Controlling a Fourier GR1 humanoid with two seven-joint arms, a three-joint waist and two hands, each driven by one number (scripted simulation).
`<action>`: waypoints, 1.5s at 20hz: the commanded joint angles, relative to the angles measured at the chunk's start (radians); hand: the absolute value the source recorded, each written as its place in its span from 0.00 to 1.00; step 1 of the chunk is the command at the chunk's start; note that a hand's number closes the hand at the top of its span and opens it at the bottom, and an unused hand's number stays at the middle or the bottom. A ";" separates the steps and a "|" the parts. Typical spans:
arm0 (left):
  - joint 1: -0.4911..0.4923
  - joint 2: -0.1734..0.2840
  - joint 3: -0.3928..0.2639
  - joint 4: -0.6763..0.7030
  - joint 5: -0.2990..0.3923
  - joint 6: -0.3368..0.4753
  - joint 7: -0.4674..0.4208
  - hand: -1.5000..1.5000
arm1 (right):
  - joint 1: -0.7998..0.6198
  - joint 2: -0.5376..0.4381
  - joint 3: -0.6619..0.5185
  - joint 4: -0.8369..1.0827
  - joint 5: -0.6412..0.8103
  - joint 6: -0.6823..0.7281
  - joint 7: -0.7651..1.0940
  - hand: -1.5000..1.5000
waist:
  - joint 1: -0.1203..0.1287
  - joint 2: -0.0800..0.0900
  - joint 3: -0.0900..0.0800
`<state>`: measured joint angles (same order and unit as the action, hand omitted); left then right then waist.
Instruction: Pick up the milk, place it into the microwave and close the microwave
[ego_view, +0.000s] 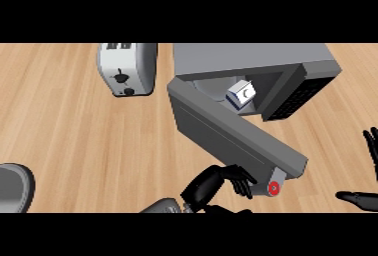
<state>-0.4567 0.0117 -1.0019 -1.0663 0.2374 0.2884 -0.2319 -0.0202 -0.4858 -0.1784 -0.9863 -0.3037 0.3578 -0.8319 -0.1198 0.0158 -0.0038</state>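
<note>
Standing inside the boxy grey microwave (295, 57), a small white milk (241, 93) carton. Door (236, 132): flat grey slab, swung open. Left hand (221, 181), fingers curled, at door's outer end. Right hand (365, 170) spread, right of microwave. Rounded metal toaster (127, 67) left of microwave; woodgrain counter (81, 135).

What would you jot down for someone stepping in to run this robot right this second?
Left hand: fingers curled, against the outer end of the microwave door, by its red-ringed handle end; holding nothing.
Right hand: open, resting at the right edge.
Milk: already inside the microwave.
Done: milk picked up and placed.
Left: swing the door, now partly open, shut.
Also on the counter: a toaster left of the microwave.
</note>
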 joint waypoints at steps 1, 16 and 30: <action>-0.090 -0.011 -0.035 -0.009 0.093 0.076 0.007 1.00 | -0.024 -0.014 0.017 -0.047 -0.026 0.081 0.008 0.00 | -0.028 0.003 -0.002; -0.403 -0.011 0.057 0.109 0.233 0.207 -0.020 1.00 | -0.091 -0.047 0.078 -0.157 -0.063 0.103 0.096 0.00 | -0.153 0.036 0.002; -0.598 -0.011 0.123 0.252 0.346 0.244 -0.014 1.00 | -0.189 -0.085 0.090 -0.218 -0.148 0.166 0.172 0.00 | -0.244 0.071 0.006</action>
<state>-0.9845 0.0251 -0.8998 -0.8264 0.5567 0.5350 -0.2329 -0.1857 -0.5603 -0.0923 -1.1969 -0.4350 0.4690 -0.6469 -0.3408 0.0817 0.0021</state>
